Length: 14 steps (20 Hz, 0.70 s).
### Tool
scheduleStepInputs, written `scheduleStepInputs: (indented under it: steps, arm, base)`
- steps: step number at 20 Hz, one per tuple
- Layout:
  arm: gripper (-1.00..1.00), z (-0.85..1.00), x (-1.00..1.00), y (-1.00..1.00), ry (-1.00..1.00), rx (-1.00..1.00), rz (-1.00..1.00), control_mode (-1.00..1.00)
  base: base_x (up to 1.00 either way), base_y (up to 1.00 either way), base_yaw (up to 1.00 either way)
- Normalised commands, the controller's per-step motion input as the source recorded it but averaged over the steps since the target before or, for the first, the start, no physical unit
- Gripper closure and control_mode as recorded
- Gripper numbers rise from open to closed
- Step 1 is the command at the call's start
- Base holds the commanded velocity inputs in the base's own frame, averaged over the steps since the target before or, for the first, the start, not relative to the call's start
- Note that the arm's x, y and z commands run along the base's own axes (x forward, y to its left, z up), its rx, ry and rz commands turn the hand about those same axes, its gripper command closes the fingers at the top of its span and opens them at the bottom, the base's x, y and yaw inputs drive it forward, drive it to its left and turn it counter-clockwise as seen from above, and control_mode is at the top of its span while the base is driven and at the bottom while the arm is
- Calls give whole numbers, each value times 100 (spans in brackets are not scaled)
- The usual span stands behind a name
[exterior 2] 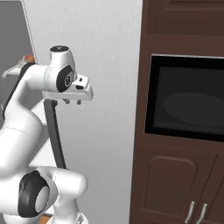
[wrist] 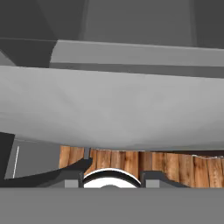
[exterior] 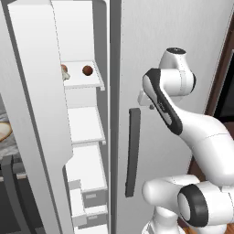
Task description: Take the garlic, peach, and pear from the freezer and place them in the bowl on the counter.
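The freezer (exterior: pixel 83 83) stands open, with white shelves and drawers inside. On its upper shelf sits a round dark reddish-brown fruit (exterior: pixel 87 70). At the shelf's left edge, the whitish garlic (exterior: pixel 66 76) lies against a second reddish fruit (exterior: pixel 64 68), partly hidden by the open door. I cannot tell which fruit is the peach and which the pear. The bowl (exterior: pixel 2 131) peeks in at the far left on the counter (exterior: pixel 3 112). My gripper (exterior: pixel 147 104) (exterior 2: pixel 72 102) (wrist: pixel 111 183) hangs to the right of the freezer, in front of the closed fridge door. It points down, open, with nothing between its fingers.
The open freezer door (exterior: pixel 32 114) stands at the left. A long dark handle (exterior: pixel 132 151) runs down the closed fridge door just below my hand. On the right are dark brown cabinets with a built-in black oven (exterior 2: pixel 188 96). Wooden floor (wrist: pixel 131 162) lies below.
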Motion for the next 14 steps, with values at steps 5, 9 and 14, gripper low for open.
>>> scheduleStepInputs:
  steps: [5,9,14]
  arm:
    - [-100,0,-42,0,-2,0,0,-100]
    - [-100,0,-89,0,-5,0,-2,-100]
    - [-100,0,-80,0,0,0,-3,-100]
  base:
    - [0,0,0]
    - [0,0,0]
    - [0,0,0]
